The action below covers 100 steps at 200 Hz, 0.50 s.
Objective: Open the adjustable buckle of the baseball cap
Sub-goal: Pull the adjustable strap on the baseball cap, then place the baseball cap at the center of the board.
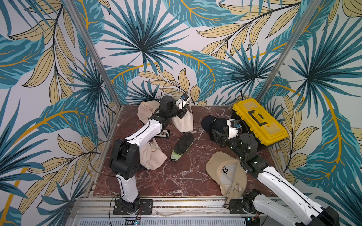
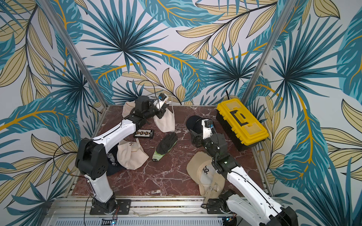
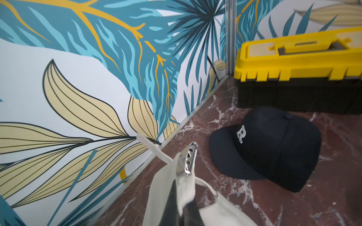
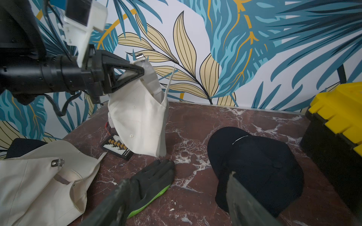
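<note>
Left gripper [image 4: 142, 72] clamped on rear band of cream cap [image 4: 137, 121]. Cap hangs well apart from yellow toolbox [image 1: 258, 121], on left arm's side; cannot tell if brim end touches surface [image 1: 188, 176]. Metal buckle [image 3: 188, 160] just beyond gripper tips, strap tail [image 4: 170, 82] loose.

Right gripper [image 4: 178, 177] jaws wide apart, empty, over navy cap [image 4: 254, 168] beside toolbox.

Risks:
- right gripper snags navy cap
- thin strap slips when pulled
- cloth-only pinch gives, cream cap drops

This is a robot lab test booth. A marble-look table [image 1: 176, 176] is boxed in by leaf-print walls [image 1: 176, 39] and metal posts [image 1: 93, 54]. A yellow toolbox [image 1: 259, 121] sits in a back corner. Well in front of the toolbox, two robot arms [image 1: 128, 187] are bolted to a metal rail [image 1: 186, 204].
</note>
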### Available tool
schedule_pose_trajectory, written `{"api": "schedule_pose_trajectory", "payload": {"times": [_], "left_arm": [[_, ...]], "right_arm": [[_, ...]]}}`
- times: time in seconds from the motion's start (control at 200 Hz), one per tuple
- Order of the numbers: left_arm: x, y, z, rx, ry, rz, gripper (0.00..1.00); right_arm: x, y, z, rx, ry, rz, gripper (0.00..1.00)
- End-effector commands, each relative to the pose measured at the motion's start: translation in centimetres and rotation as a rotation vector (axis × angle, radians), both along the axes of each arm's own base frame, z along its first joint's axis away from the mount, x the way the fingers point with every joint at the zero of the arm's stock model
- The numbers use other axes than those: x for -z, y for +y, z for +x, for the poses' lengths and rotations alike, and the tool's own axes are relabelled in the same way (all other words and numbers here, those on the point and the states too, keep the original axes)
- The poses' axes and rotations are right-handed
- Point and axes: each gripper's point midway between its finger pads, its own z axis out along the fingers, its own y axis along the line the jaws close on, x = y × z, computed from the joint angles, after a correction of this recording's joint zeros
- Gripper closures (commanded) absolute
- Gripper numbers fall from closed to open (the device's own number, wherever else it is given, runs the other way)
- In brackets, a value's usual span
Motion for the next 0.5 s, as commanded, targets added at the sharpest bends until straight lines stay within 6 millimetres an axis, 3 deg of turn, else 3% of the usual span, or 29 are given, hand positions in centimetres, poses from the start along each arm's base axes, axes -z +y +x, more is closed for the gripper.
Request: {"api": "schedule_pose_trajectory", "payload": {"times": [0.0, 0.28, 0.496], "left_arm": [[0.0, -0.3, 2.4, 0.003, -0.115, 0.101, 1.0], [4.6, -5.0, 5.6, 0.157, -0.009, -0.008, 1.0], [8.3, -5.7, 7.0, 0.16, 0.051, -0.016, 1.0]], "right_arm": [[0.6, -0.5, 0.1, 0.023, 0.017, -0.013, 0.23], [1.4, -0.2, 0.5, 0.021, 0.043, -0.006, 0.23], [1.7, -0.3, 0.3, 0.02, 0.044, -0.027, 0.23]]}}
